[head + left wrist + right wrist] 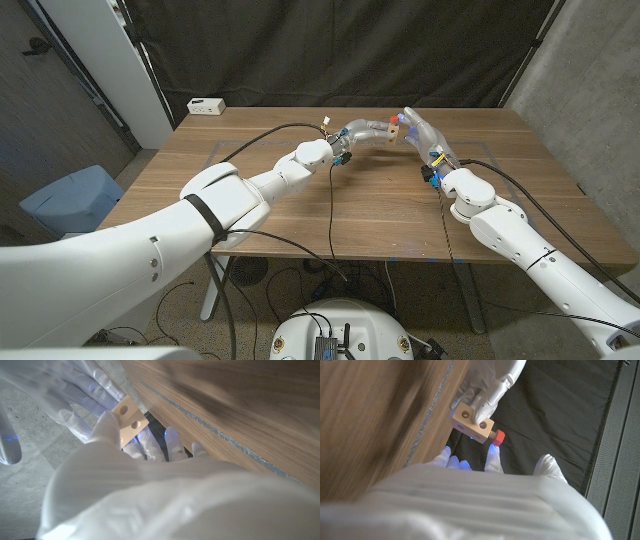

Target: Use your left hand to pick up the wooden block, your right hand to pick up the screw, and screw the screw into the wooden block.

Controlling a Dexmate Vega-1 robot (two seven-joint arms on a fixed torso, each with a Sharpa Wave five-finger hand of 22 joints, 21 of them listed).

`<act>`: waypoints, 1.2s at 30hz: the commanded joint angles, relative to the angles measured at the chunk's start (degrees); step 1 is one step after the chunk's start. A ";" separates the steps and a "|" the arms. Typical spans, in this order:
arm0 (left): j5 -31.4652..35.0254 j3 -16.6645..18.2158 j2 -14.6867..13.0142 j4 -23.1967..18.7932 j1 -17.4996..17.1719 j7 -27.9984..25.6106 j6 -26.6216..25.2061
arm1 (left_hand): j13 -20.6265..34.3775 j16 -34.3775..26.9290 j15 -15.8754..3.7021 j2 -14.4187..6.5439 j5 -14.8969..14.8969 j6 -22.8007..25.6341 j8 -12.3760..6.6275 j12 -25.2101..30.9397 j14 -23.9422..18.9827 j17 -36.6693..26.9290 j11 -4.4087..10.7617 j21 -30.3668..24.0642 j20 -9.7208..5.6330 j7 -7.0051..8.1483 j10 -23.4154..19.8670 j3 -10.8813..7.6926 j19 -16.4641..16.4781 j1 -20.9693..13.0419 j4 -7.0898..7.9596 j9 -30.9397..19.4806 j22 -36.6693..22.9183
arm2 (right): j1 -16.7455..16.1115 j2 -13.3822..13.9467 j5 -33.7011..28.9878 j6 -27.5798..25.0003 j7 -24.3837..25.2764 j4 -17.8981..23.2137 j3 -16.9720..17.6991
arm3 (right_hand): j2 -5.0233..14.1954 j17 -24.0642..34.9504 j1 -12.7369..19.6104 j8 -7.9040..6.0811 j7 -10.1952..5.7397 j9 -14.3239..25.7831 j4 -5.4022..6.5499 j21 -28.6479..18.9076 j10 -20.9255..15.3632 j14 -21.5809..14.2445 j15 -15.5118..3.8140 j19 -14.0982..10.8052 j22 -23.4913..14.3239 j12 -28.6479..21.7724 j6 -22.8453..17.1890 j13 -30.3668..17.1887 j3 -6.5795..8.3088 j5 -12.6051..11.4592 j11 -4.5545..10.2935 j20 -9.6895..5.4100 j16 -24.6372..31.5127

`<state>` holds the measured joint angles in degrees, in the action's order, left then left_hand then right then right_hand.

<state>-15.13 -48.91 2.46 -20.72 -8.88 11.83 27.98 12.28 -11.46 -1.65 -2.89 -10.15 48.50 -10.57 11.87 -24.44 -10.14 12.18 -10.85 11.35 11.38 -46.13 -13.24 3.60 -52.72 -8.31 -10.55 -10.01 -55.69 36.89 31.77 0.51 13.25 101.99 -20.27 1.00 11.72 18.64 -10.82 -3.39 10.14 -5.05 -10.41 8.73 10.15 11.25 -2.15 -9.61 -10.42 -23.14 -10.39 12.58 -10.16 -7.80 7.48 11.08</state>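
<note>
**Block and screw, held aloft over the far worktop**

Worktop [380, 215]: wooden, bare planks nearest the robot; a small white box [207, 105] sits at its far left corner.

Left hand [362, 132]: raised above the far half, gripping the wooden block [472, 422] between thumb and fingers.

Right hand [420, 130]: raised just opposite, fingertips [493, 450] meeting the red head of the screw [497, 437]; the hand is open, not pinching.

Wooden block: pale, square-edged, with round holes on its face. Likely light, stiff and easy to hold; best held by the flat sides, leaving the holes free.

Screw: shank already seated in the block's end, red head standing proud. Small, rigid, probably smooth; take it by the head and turn.
</note>
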 commanded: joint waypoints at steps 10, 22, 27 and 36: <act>0.04 -0.15 0.17 -0.04 -0.23 0.10 0.90 | 0.00 0.06 0.03 0.02 -0.38 0.55 -0.33 0.01 0.21 -0.16 -0.02 -0.22 0.42 -0.04 0.07 -0.34 0.08 0.23 0.06 -0.21 -0.06 | -1.97 1.02 -0.01 -0.14 0.84 1.90 0.58 | 0.62 0.08 -0.12 -0.17 -0.38 0.04 -0.27 -0.62 0.38 2.98 -0.29 -0.45 -0.14 -0.54 -0.74 -0.21 -0.04 -0.11 -0.38 0.27 0.29; -0.03 -0.12 0.46 -0.04 -0.39 0.53 0.86 | 0.00 0.04 0.00 0.01 -0.38 0.50 -0.32 0.03 0.17 -0.16 0.00 -0.22 0.40 0.08 0.02 -0.34 0.08 0.29 0.08 -0.21 -0.06 | -3.66 1.83 -0.50 -0.32 1.99 3.75 1.26 | 0.81 0.04 -0.09 -0.15 -0.61 0.05 -0.39 -0.66 0.27 2.98 -0.39 -0.67 -0.14 -0.61 -0.99 -0.20 0.01 -0.11 -0.27 0.11 0.32; -0.10 -0.06 0.48 -0.04 -0.47 0.69 0.83 | 0.00 0.03 -0.02 0.05 -0.38 0.53 -0.33 0.04 0.12 -0.15 0.00 -0.23 0.34 0.03 0.00 -0.35 0.10 0.29 0.06 -0.21 -0.06 | -4.10 2.04 -0.84 -0.58 2.49 4.40 1.37 | 0.88 0.03 -0.09 -0.16 -0.65 0.05 -0.44 -0.67 0.25 2.95 -0.34 -0.74 -0.14 -0.62 -1.11 -0.20 0.03 -0.11 -0.29 0.17 0.34; -0.36 0.12 0.56 0.00 -0.55 0.98 0.31 | 0.00 0.04 0.09 0.00 -0.39 0.48 -0.32 0.02 0.15 -0.16 -0.03 -0.23 0.37 -0.05 0.04 -0.38 0.11 0.34 0.09 -0.21 -0.06 | -4.85 2.52 -1.22 -1.28 3.17 5.72 1.62 | 1.01 0.00 -0.07 -0.13 -0.83 0.05 -0.53 -0.67 0.14 2.93 -0.34 -0.84 -0.13 -0.67 -1.28 -0.18 0.07 -0.11 -0.13 0.15 0.36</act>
<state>-15.18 -48.98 2.89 -20.74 -9.32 12.34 28.78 12.28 -11.46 -1.65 -2.87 -10.09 48.60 -10.57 11.87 -24.44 -10.14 12.18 -10.85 11.34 11.51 -46.12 -13.16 3.60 -52.74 -8.39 -10.55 -10.00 -59.21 38.65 31.03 -0.13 15.60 105.75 -19.12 1.55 11.72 18.74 -10.81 -4.11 10.13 -5.20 -10.86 9.02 10.15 11.25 -2.58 -9.61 -10.82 -23.85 -10.40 12.43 -10.16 -8.09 7.47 11.08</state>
